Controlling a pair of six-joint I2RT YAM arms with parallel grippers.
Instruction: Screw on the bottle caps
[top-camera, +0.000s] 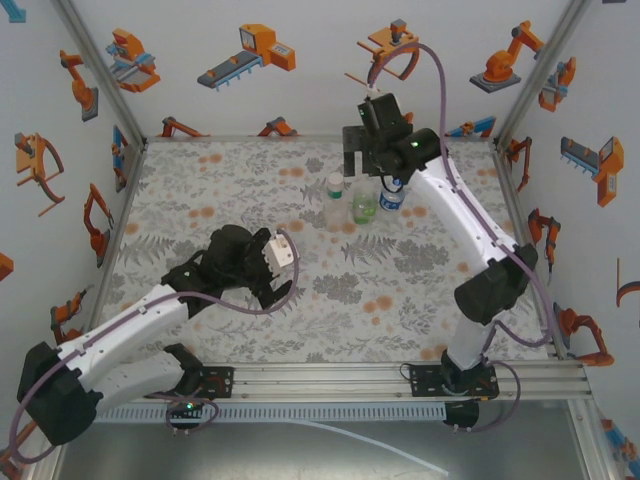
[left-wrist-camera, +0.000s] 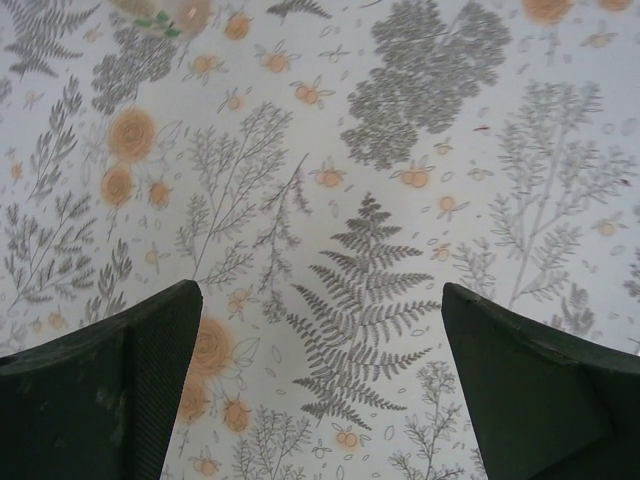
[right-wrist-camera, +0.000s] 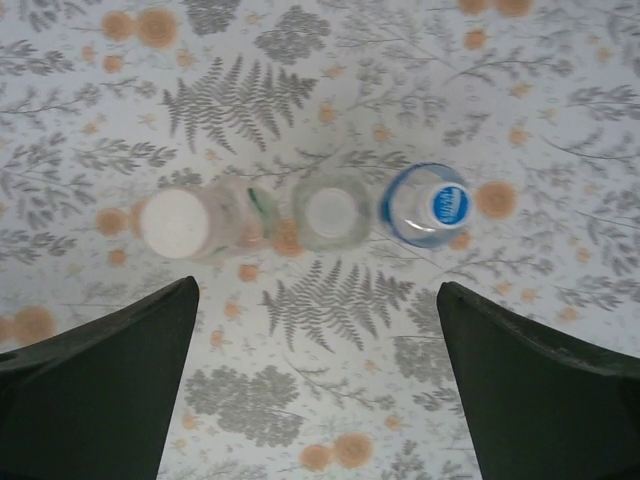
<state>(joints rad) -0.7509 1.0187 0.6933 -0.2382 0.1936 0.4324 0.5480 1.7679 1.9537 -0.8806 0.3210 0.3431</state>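
Three small see-through bottles stand upright in a row on the floral cloth. From above, the colourless bottle (right-wrist-camera: 215, 225) carries a white cap (right-wrist-camera: 178, 222), the green-tinted bottle (right-wrist-camera: 345, 235) a pale cap (right-wrist-camera: 330, 210), and the blue-labelled bottle (right-wrist-camera: 400, 225) a white-and-blue cap (right-wrist-camera: 440, 205). The same row shows at the back of the table: colourless bottle (top-camera: 335, 200), green bottle (top-camera: 364, 208), blue-labelled bottle (top-camera: 392, 198). My right gripper (right-wrist-camera: 317, 288) (top-camera: 360, 160) hangs open above the row, touching nothing. My left gripper (left-wrist-camera: 320, 290) (top-camera: 262, 285) is open over bare cloth, nearer the front.
The floral cloth (top-camera: 200, 200) covers the table, with printed walls on the left, back and right. A metal rail (top-camera: 350, 378) runs along the near edge by the arm bases. A blurred bottle edge (left-wrist-camera: 160, 15) shows at the top left of the left wrist view.
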